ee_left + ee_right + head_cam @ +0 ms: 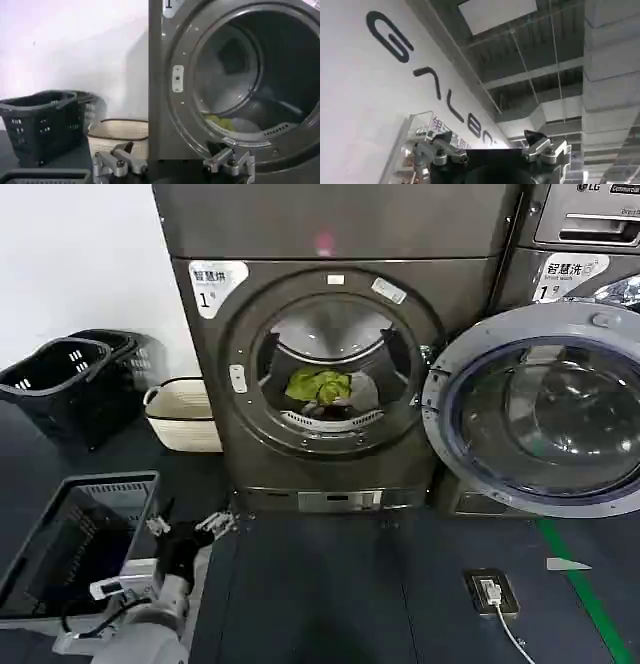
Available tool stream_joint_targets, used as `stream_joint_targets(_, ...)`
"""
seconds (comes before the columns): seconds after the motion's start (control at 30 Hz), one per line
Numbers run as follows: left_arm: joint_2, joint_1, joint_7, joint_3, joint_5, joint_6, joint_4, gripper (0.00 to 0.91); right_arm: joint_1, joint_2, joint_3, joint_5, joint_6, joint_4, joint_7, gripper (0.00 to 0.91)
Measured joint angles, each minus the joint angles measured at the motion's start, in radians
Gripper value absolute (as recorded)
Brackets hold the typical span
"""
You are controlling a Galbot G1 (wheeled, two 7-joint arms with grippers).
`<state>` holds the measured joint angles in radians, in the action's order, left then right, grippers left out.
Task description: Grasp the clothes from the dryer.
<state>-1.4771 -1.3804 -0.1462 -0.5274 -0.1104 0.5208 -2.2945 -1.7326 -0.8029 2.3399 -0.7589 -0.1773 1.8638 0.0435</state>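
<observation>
The dryer [330, 334] stands straight ahead, dark bronze-grey, with its round door [540, 419] swung open to the right. The clothes [320, 387], a small lime-green and white bundle, lie at the bottom of the metal drum. My left gripper [190, 529] is open, low at the near left, well short of the machine. In the left wrist view its gripper [172, 161] faces the dryer [165, 90], with the clothes [227, 123] visible through the porthole and nothing between the fingers. My right gripper [492, 149] is open and empty, pointing up at a wall and ceiling.
Two black baskets [70, 379] and a white basket [185, 416] stand left of the dryer. A grey crate [80, 534] lies at my near left. A silver LG machine [580, 224] stands behind the open door. On the floor are a green line [585, 594] and a small cabled box [492, 592].
</observation>
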Motion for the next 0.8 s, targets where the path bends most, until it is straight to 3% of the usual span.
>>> stream_joint_targets(0.8,0.001,0.0,0.009,-0.004,0.003,0.0,-0.01,0.907,0.014,-0.011,-0.007,-0.006,0.008,0.002,-0.031,0.907)
